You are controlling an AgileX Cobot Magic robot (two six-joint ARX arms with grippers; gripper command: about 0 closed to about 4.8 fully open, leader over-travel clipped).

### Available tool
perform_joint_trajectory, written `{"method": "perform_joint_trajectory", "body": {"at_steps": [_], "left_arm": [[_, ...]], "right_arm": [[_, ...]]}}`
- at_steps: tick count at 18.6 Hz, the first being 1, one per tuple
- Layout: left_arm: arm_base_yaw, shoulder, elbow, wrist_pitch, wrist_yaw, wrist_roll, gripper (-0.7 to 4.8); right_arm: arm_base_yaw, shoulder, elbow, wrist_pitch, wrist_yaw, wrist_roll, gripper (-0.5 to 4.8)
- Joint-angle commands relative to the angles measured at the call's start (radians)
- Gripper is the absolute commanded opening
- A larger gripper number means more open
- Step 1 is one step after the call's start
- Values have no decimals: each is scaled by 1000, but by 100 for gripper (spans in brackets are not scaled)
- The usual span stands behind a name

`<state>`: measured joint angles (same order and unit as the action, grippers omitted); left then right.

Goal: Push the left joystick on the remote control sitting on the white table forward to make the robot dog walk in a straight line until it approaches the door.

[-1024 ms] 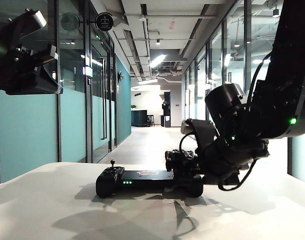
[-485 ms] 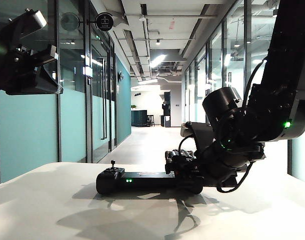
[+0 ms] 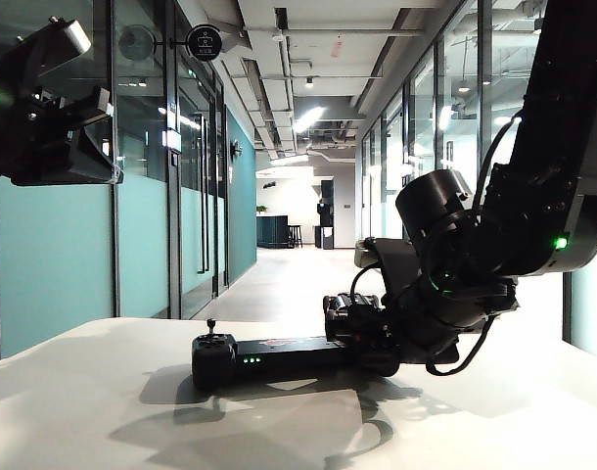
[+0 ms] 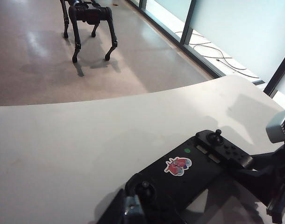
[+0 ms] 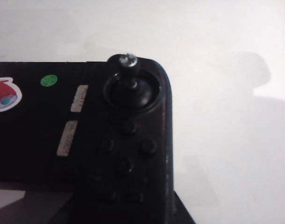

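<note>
The black remote control (image 3: 279, 354) lies on the white table (image 3: 83, 411). Its left joystick (image 3: 211, 326) stands upright at the free end, also seen from the left wrist as the left joystick (image 4: 145, 185). My right gripper (image 3: 362, 343) is shut on the opposite end of the remote control (image 5: 86, 140), beside the other stick (image 5: 128, 60). My left gripper (image 3: 101, 108) hangs high at the left, far above the remote control (image 4: 189, 168); its jaws cannot be made out. The robot dog (image 4: 89, 11) stands on the floor beyond the table (image 4: 63, 149).
A long corridor runs away behind the table, with glass doors (image 3: 196, 196) along its left wall and glass panels on its right. Cables (image 4: 212, 51) lie on the floor by the glass. The right arm (image 4: 278, 182) fills the space past the remote's held end.
The right gripper has closed in on the remote's end. The remote has turned slightly on the table. The left arm has stayed still.
</note>
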<state>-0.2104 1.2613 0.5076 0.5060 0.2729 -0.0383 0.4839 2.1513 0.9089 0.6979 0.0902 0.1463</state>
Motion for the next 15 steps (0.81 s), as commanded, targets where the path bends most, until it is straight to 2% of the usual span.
{"method": "perform_joint_trajectory", "body": {"at_steps": [1,4,9,15], "left_arm": [[0,-2,3,16,5,4,-6],[0,-2,3,16,5,4,-5],[0,31,5,32,13,4,-6],[0,219,134,34,133,5,-6]], "right_arm": [[3,-5,3,16,26,27,165],[4,-7,3,17,119,46,143],[4,-7,3,17,184,72,144],[27,-9,3,19,273,87,144]]}}
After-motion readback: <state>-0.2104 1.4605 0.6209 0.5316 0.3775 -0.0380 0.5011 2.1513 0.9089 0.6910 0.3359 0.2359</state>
